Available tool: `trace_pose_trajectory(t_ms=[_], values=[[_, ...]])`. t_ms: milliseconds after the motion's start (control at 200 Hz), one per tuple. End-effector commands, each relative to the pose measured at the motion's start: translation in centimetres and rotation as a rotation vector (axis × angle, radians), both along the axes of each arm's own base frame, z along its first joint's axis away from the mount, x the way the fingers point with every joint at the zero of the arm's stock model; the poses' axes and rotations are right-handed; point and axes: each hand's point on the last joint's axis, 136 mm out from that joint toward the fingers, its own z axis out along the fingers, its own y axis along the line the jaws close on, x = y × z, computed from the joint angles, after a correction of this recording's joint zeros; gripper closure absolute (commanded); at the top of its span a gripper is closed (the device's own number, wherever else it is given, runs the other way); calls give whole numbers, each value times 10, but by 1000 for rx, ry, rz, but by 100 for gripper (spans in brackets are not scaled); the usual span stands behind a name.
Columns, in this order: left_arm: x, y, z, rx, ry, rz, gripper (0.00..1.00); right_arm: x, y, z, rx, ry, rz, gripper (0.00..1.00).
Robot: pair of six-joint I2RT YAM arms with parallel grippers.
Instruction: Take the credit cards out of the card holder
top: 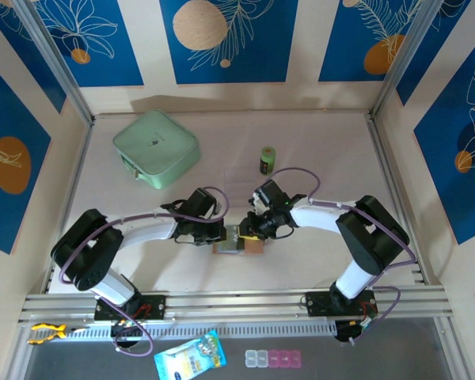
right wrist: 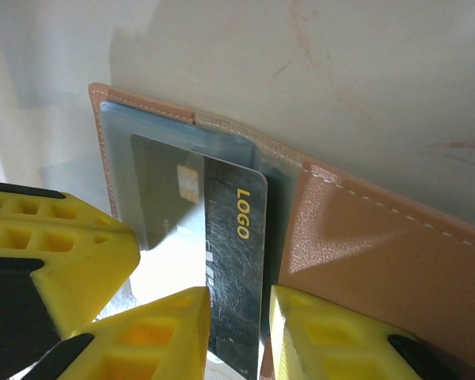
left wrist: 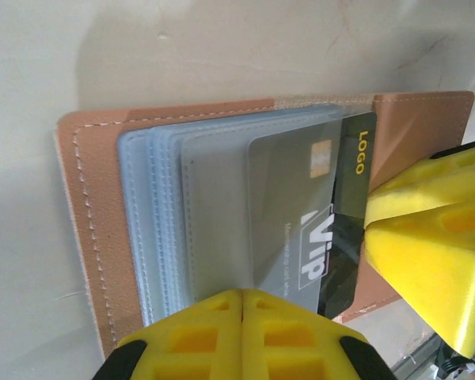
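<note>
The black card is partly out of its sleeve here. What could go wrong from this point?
1. The black VIP card sits between the right claw fingers near one edge, and they are still closing, so it may slip free.
2. The left claw is shut right at the clear sleeves, over the card's end. If it pinches the card too, the pull could drag the tan card holder along.

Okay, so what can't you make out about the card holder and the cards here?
Top view: the left gripper and right gripper cover most of the card holder; cards too small to count.
Left wrist view: stacked sleeves hide whether more cards sit behind the dark card.
Right wrist view: the frame's bottom edge cuts off the card's end, so whether the right gripper will clamp it is unclear.
</note>
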Motion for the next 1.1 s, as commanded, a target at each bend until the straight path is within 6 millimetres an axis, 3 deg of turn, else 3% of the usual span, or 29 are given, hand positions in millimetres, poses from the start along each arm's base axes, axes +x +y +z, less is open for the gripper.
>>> trace_pose_trajectory(t_ms=[0, 420, 780, 1095], values=[[-10, 8, -14, 52, 32, -21, 97, -7, 1, -5, 18, 40, 15, 73], [-12, 12, -20, 71, 40, -17, 98, -6, 5, 0, 80, 43, 11, 78], [-12, 13, -20, 68, 35, -11, 97, -8, -1, 0, 70, 38, 3, 87], [-11, 13, -19, 61, 25, 4, 97, -13, -12, 2, 57, 29, -16, 88]])
